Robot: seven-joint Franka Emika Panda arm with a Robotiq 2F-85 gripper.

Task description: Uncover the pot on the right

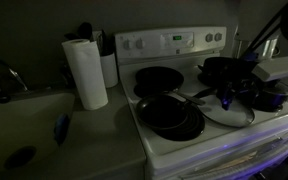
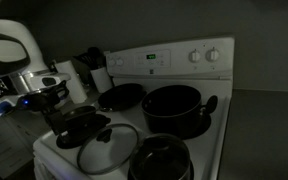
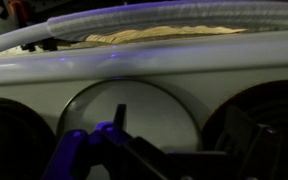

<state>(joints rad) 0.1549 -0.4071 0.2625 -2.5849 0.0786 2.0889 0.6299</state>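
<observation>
The wide, low black pot with small side handles stands uncovered at the back of the stove; it also shows in an exterior view. Its large round glass lid with a knob lies flat on the stove top near the front, seen too in an exterior view and as a pale disc in the wrist view. My gripper hovers just above the lid's edge, also visible in an exterior view. In the wrist view its fingers are spread apart with nothing between them.
A small dark pot with a knobbed lid sits beside the gripper. Black frying pans occupy other burners. A paper towel roll stands on the counter, and a sink lies beyond it. The stove's control panel rises behind.
</observation>
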